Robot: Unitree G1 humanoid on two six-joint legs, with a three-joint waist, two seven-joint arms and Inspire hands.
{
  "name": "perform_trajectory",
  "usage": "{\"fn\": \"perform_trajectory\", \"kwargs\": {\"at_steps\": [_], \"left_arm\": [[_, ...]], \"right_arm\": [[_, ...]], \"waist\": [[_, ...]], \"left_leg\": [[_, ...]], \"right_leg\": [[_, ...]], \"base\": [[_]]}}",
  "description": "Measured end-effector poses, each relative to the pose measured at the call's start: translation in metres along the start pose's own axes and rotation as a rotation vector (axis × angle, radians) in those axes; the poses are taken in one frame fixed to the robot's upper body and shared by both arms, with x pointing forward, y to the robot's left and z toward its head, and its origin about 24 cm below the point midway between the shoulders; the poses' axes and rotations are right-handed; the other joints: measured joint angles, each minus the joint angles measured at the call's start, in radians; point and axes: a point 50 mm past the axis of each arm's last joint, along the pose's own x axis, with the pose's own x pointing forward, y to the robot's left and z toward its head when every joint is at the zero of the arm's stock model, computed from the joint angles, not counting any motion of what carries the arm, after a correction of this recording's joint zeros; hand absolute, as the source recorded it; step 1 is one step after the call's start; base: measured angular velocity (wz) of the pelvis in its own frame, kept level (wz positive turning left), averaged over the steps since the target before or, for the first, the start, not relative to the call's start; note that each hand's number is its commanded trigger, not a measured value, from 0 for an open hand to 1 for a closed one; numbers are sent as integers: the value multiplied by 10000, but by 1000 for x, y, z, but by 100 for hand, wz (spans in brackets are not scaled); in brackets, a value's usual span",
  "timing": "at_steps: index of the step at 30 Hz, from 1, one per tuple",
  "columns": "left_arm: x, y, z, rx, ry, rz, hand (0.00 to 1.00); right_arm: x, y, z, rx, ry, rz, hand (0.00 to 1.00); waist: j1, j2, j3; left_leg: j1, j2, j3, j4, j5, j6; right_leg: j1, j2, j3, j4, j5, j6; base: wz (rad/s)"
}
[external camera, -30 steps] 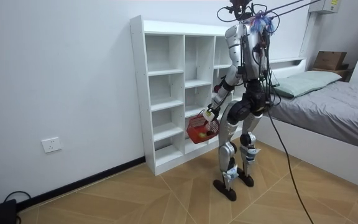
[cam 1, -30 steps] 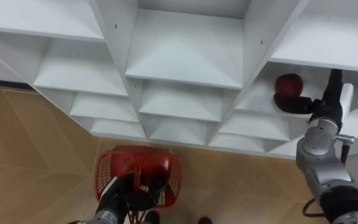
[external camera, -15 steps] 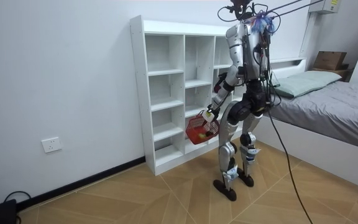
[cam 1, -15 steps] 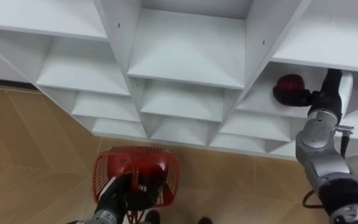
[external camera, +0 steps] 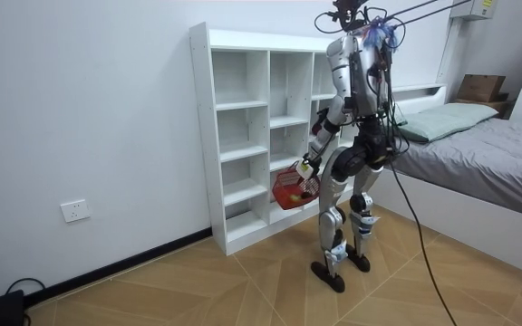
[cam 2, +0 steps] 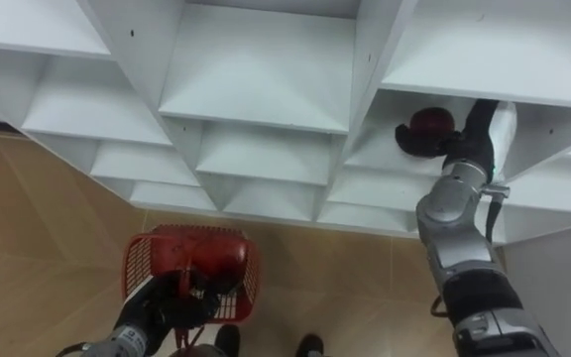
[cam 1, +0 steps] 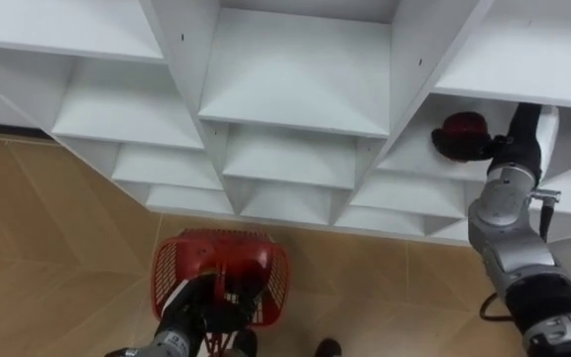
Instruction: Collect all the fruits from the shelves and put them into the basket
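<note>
The right hand's (cam 1: pixel 494 149) dark fingers are open at the near and lower side of a red fruit (cam 1: pixel 459 131) inside a compartment of the right-hand column of the white shelf unit (cam 1: pixel 295 84). The fruit rests on that compartment's shelf board, near its front edge. The silver forearm runs from the lower right up into the opening, with the wrist at the compartment's mouth. The fingers of the left hand (cam 1: pixel 198 317), low in the eye views, are wrapped round the handle of a red mesh basket (cam 1: pixel 170 273), which hangs from the hand in front of the unit's lowest shelves, over the wooden floor (cam 1: pixel 48 228). Inside the basket, toward its right side, lies another rounded red fruit (cam 1: pixel 249 264). The other compartments seen from above are bare white boards. In the room view the robot stands upright on both feet, close against the shelf unit and facing it. The basket is held out at about hip height between its body and the shelves, and its right arm is raised toward a higher compartment. A bed (external camera: pixel 497 154) with grey covers stands behind it on the room view's right.
</note>
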Motion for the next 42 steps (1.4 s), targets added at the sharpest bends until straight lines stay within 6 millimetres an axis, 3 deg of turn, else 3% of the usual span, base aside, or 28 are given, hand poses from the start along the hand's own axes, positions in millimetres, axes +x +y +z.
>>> {"fn": "perform_trajectory", "kwargs": {"at_steps": [9,31,34,36,42], "left_arm": [[2,-3,4,54,-76,-89,100],[5,-13,11,274,-312,-354,100],[5,-15,13,266,-394,-451,100],[5,-16,15,264,-460,-487,100],[5,-18,16,323,-493,-604,100]], "right_arm": [[0,-2,-12,-636,579,247,0],[8,-4,-2,-589,434,100,0],[9,-6,-1,-838,270,-24,0],[10,-8,0,-871,248,-144,0],[10,-10,0,-900,231,-452,0]], "waist": [[-35,-41,22],[-45,-29,32],[-38,-30,43],[10,-34,93],[9,-33,111]], "left_leg": [[-499,-68,-2,146,58,53],[-1206,-81,-6,503,57,55],[-1332,-129,-7,618,56,54],[-1355,-141,-17,745,54,51],[-1445,-111,-66,868,38,24]], "right_leg": [[-477,-111,-40,67,10,16],[-1146,-160,-24,382,-18,-7],[-1338,-257,-35,659,-110,-47],[-1374,-281,-10,827,-167,-76],[-1447,-299,-66,972,-209,-118]], "base": [[1],[0],[4],[0],[2]]}}
